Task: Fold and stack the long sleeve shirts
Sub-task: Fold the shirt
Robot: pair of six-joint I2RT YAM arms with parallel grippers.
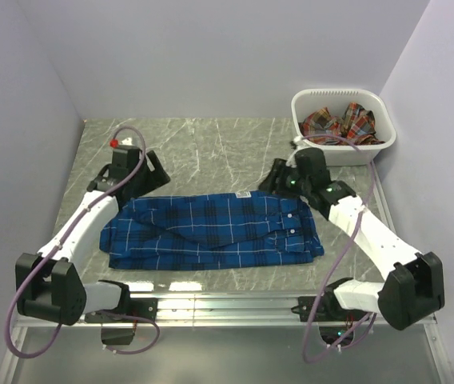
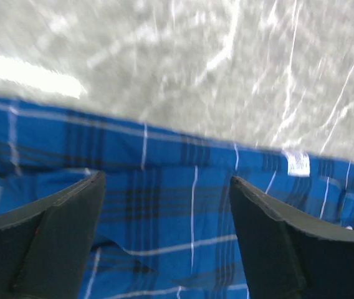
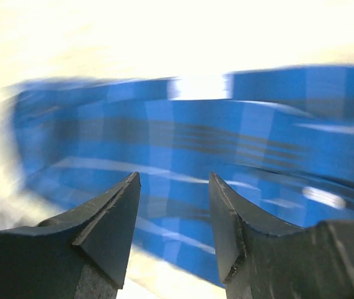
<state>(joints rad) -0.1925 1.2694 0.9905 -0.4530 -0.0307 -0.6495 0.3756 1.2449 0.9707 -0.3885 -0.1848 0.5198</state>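
Nearest the overhead camera, both arm bases sit on the metal rail (image 1: 219, 304) along the near edge of the grey marbled table (image 1: 211, 148). Just beyond the rail the blue plaid shirt (image 1: 211, 228) lies flat in the middle of the table as a long band running left to right. Its buttoned end is toward the right, and a small white label (image 1: 243, 194) shows at its far edge. The left gripper (image 1: 157, 178) hangs over the shirt's far left corner. In the left wrist view its dark fingers (image 2: 58, 230) stand wide apart with nothing between them, and the blue cloth (image 2: 164, 162) and label (image 2: 297, 163) lie below. The right gripper (image 1: 279, 178) is at the shirt's far right corner. Its wrist view is blurred, but the two fingers (image 3: 108, 224) are parted with a clear gap and pinch no cloth, the plaid (image 3: 164, 124) showing beyond them. Farthest off, in the back right corner, stands the white basket (image 1: 347, 152), and the red-orange plaid shirt (image 1: 339, 124) is crumpled inside it, well apart from the blue one.
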